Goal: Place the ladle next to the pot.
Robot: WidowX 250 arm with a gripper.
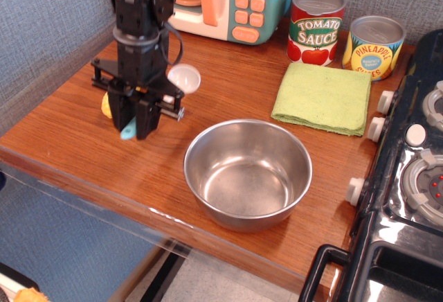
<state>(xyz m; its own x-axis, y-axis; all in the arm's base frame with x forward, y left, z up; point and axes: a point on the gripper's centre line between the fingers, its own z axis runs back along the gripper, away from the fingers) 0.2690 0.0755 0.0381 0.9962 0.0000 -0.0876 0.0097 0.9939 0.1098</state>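
- I see a brown wooden counter [228, 101] against grey fabric walls, with a black toy stove [408, 198] at its right edge.
- My black gripper [135, 125] hangs over the counter's left side, its jaws clamped on the small ladle [181, 80] with a round white bowl and light-blue handle.
- The handle tip pokes out below the jaws; the white bowl sticks up to their right.
- The wide shiny steel pot [247, 174] sits to the gripper's right, apart from it.
- The yellow corn cob [106, 104] is mostly hidden behind the gripper.
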